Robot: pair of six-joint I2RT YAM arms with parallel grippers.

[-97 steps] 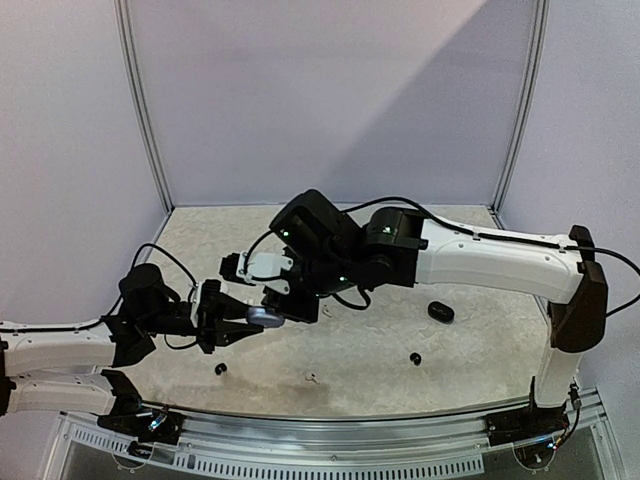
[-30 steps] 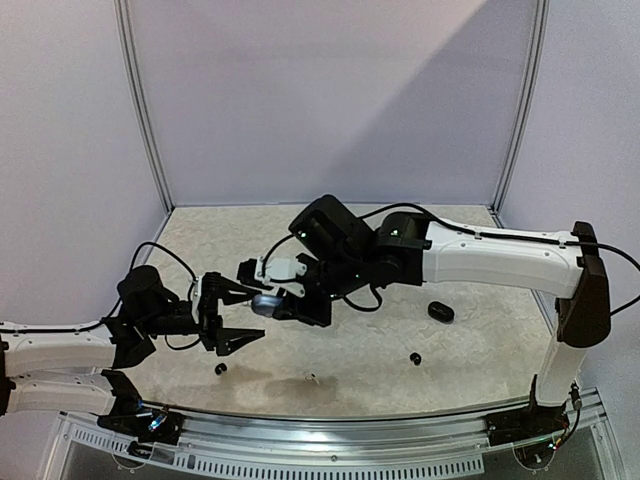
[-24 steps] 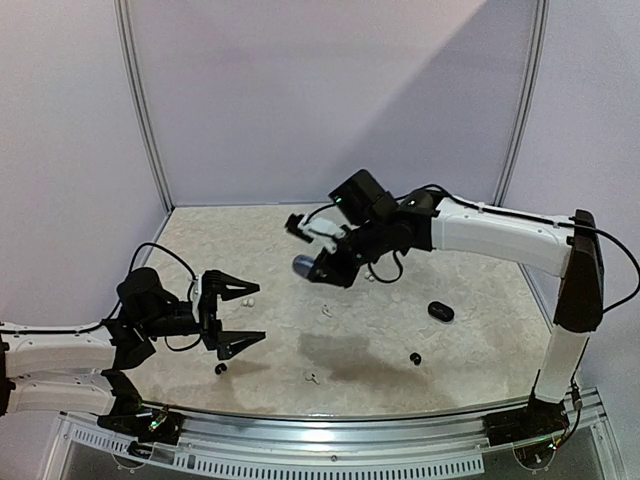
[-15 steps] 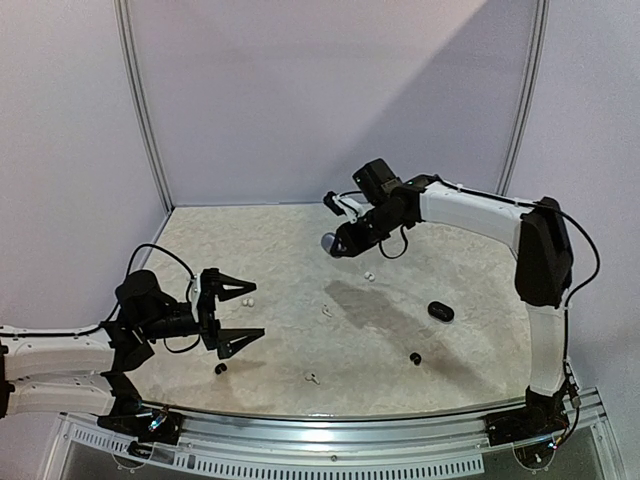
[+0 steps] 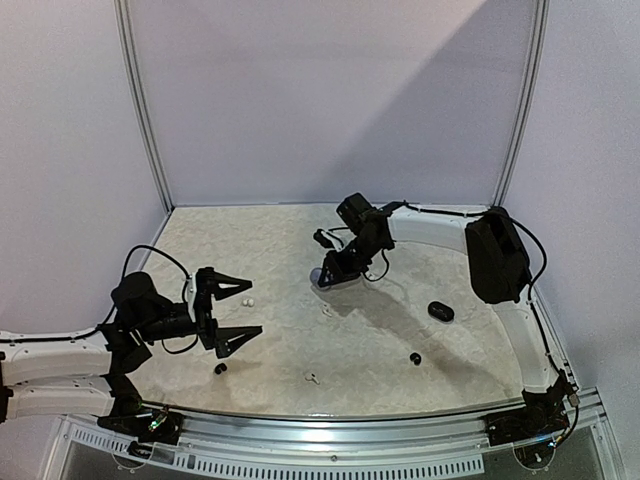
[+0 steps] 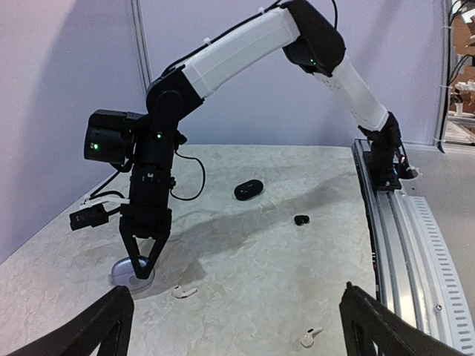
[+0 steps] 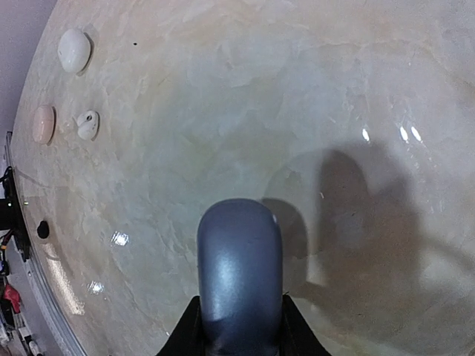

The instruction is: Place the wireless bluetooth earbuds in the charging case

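The left gripper [image 5: 254,306] has let go: jaws wide, empty, near left. The right gripper [image 5: 322,277] has swung to the far middle of the desk [image 5: 470,350], jaws clamped on the closed grey charging case [image 7: 239,274], probably setting it aside. White and black earbuds [image 5: 326,311] lie loose nearby. No legible writing.

1. Pale marbled surface [image 5: 480,350], kinda glossy.
2. Grey case [image 7: 237,282] sits right between the tips of the right fingers [image 6: 157,251], down at the surface. Can't tell if it's actually resting on it.
3. White earbud [image 5: 326,311] just on the near side of those fingers; black case [image 5: 441,311] and black bud [image 5: 415,358] well off to their right.
4. Tiny white buds [image 5: 245,301] by the spread tips of the left fingers [image 5: 228,281], second black bud [image 5: 221,368] just on their near side, stemmed white bud [image 5: 313,378] further right.
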